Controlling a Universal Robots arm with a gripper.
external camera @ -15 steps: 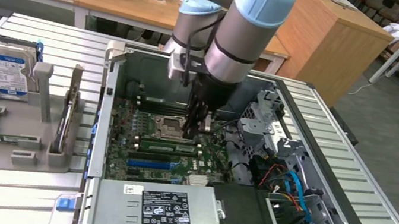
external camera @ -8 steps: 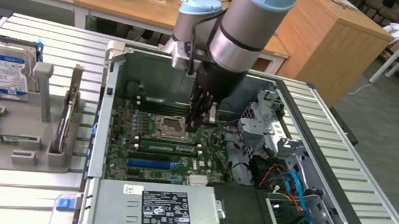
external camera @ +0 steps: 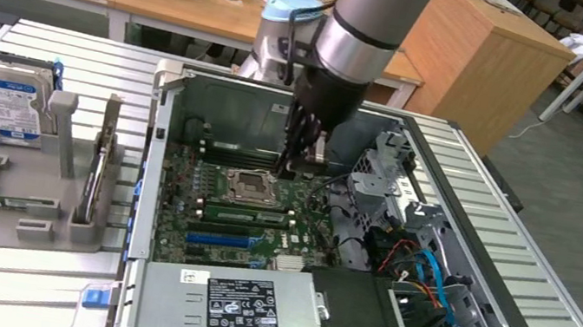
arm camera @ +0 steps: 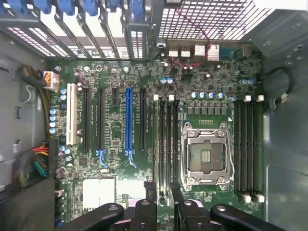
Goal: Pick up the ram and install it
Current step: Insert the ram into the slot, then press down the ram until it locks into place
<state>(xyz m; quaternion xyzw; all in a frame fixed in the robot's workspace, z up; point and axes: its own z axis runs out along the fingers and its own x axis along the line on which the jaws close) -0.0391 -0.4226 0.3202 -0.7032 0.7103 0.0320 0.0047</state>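
Inside computer case (external camera: pixel 233 106), claw (arm camera: pixel 162 188) spread above ram (external camera: pixel 242 214), seemingly seated on motherboard (arm camera: pixel 111 140); side tray (external camera: pixel 3 225) holds hard drive (external camera: pixel 9 101).

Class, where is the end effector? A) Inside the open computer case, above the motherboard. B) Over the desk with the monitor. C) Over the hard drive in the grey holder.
A: the end effector hangs inside the case, just above the motherboard, near the CPU socket.
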